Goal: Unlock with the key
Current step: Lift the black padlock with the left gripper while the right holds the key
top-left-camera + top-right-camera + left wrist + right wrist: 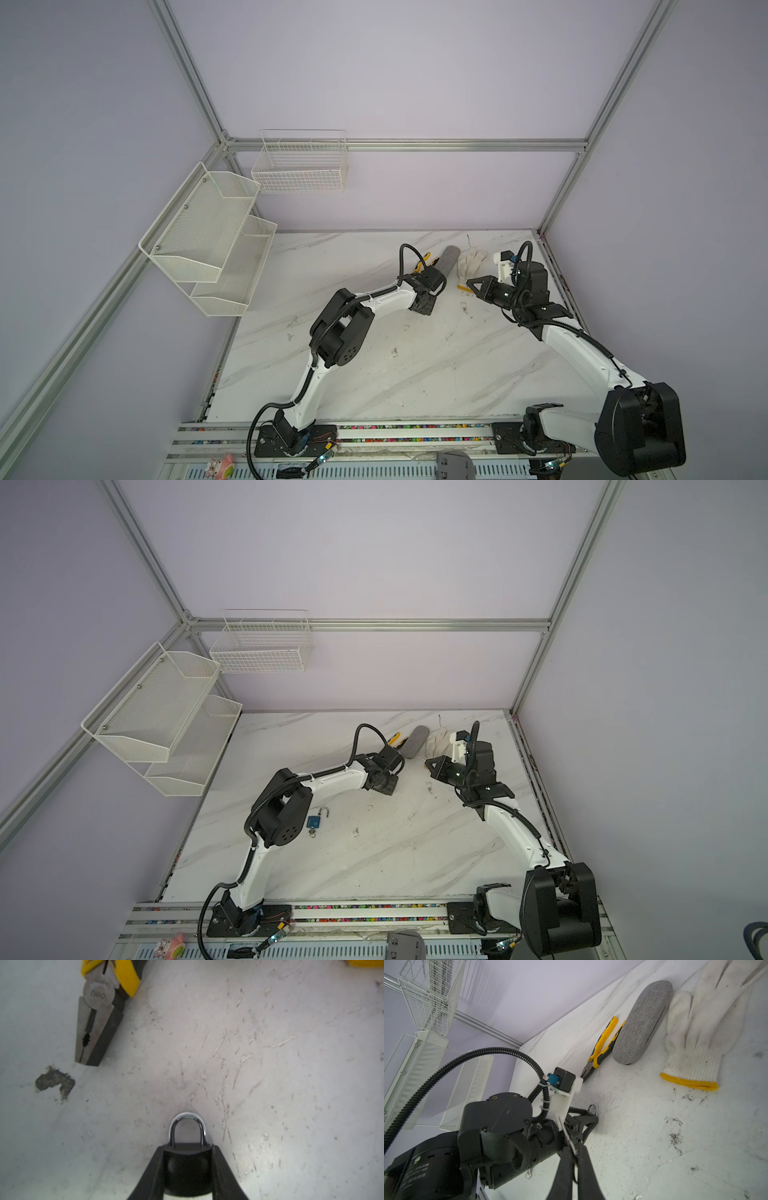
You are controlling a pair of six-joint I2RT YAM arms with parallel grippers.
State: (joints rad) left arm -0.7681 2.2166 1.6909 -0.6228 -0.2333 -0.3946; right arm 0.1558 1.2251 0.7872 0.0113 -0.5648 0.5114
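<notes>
In both top views the left claw (pixel 424 306) (pixel 384 786) points down at the far middle of the desk (pixel 415 374). The right claw (pixel 470 284) lies level and aims at it, so the left claw sits at about 8 o'clock from the right claw's tip, near but apart. In a top view a blue padlock (pixel 314 821) lies alone on the desk, further out at about 8 o'clock from the left claw, beside that arm's elbow. In the left wrist view the left claw (pixel 188 1150) is clenched on a black padlock (pixel 187 1165). One finger presses each side of the body, and the shackle (pixel 187 1126) sticks out past the tips, low over the desk. Pliers (pixel 93 1028) lie nearby. The keyhole is not shown; it is probably on the end facing back into the claw. In the right wrist view the right claw (pixel 574 1150) is clenched on the key (pixel 568 1136), whose blade runs out from the tips towards the left claw. The shackle pokes out beyond that claw, and a grey case (pixel 643 1022) and a glove (pixel 702 1028) lie side by side. The coming move turns on lining the blade's long axis up with the padlock's long axis, from the end opposite the shackle. The right arm carries the key, so it is the one to close the gap.
</notes>
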